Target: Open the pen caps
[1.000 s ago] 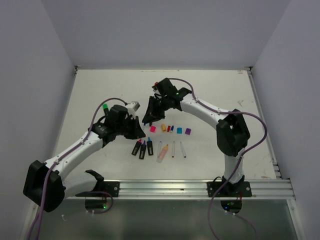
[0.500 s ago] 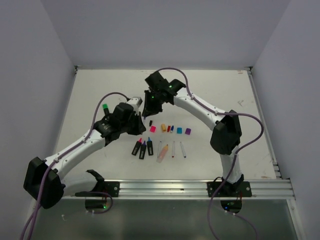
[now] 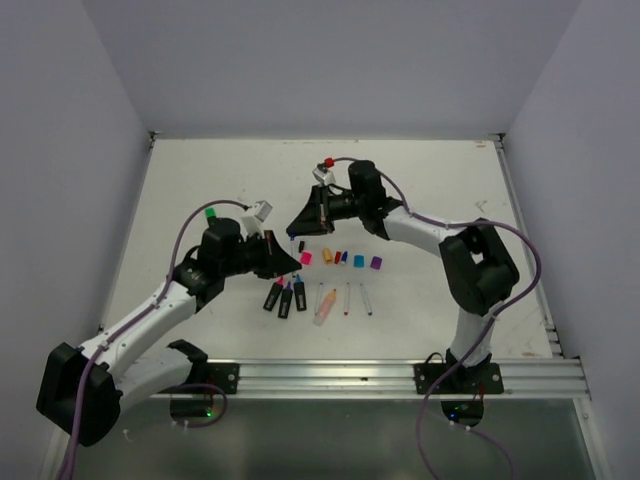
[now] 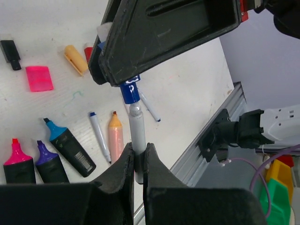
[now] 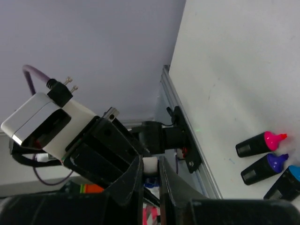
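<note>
White tabletop (image 3: 200, 180), grey walls. Slim grey-white plastic pen barrel (image 4: 137, 136) held in air near flat pink cap (image 4: 37, 78). Stubby blue plastic cap (image 4: 130, 91) looks seated on barrel end.

Risks:
- off-axis pull bends pen
- barrel slides through pinch
- cap slips from jaws

Hands:
- left gripper (image 4: 137, 152) pressed onto barrel
- right gripper (image 5: 150, 165) nearly closed, clamping blue cap

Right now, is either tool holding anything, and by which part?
Both hold one pen. The left tool clamps the grey barrel towards its rear end. The right tool is shut on the blue cap at the other end.
</note>
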Controlling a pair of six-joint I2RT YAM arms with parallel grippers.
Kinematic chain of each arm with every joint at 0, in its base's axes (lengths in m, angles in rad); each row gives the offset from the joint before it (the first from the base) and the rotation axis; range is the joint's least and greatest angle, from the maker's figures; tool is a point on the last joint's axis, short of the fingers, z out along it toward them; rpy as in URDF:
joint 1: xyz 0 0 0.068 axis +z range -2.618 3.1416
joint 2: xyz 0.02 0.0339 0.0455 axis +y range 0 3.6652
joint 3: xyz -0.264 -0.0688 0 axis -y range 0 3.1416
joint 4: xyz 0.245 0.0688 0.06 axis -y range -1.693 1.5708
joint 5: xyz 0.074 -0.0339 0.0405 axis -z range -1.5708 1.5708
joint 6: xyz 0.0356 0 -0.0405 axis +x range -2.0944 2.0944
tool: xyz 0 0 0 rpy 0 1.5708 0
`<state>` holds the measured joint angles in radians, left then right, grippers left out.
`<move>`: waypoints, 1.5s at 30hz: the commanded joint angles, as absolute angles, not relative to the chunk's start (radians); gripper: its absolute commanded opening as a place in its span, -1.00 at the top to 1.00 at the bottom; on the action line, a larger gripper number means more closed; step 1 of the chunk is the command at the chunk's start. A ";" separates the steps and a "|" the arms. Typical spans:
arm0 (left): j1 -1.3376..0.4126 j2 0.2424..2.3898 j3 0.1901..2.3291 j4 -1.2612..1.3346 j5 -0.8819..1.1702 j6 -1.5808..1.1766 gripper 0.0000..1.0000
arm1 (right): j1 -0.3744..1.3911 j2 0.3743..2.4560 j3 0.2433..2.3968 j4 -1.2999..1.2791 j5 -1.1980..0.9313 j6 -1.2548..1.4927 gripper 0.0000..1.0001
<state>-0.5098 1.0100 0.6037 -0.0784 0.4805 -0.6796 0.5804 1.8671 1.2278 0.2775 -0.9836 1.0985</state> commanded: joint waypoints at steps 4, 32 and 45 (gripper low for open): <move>-0.537 1.049 0.773 -0.288 0.407 -0.529 1.00 | 0.623 1.864 1.466 -0.269 -0.617 0.739 1.00; -0.423 1.397 0.779 -0.520 -0.057 -0.548 1.00 | 0.634 2.198 1.844 -0.930 -0.219 0.558 0.90; -0.423 1.428 0.746 -0.506 -0.044 -0.574 0.49 | 0.632 2.247 1.902 -0.950 -0.195 0.526 0.48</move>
